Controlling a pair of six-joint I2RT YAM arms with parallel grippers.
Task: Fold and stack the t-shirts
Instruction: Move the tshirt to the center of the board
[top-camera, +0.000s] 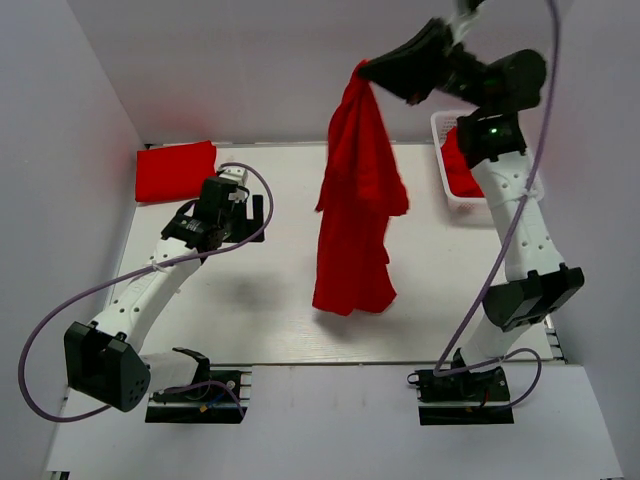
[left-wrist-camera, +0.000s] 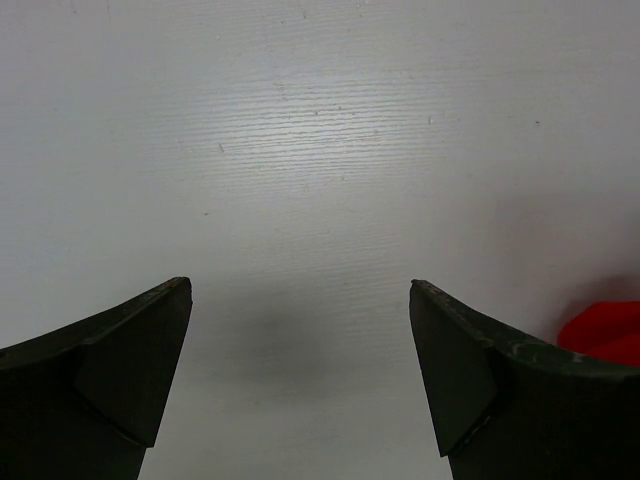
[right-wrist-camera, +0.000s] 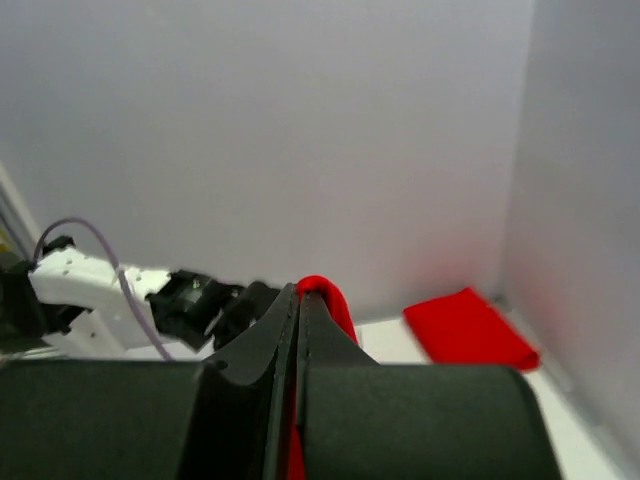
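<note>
A red t-shirt (top-camera: 357, 210) hangs full length in the air over the middle of the table, its lower hem near the surface. My right gripper (top-camera: 366, 71) is raised high and shut on the shirt's top edge; a red fold (right-wrist-camera: 325, 295) pokes out past the closed fingertips. A folded red t-shirt (top-camera: 176, 171) lies flat in the back left corner, also seen as the folded shirt (right-wrist-camera: 468, 330). My left gripper (top-camera: 243, 212) hovers low over bare table just right of that folded shirt, open, with nothing between its fingers (left-wrist-camera: 140, 360).
A white basket (top-camera: 447, 190) holding more red cloth (top-camera: 458, 165) stands at the back right, behind the right arm. White walls close in the table on the left, back and right. A bit of red cloth (left-wrist-camera: 605, 332) shows at the left wrist view's right edge.
</note>
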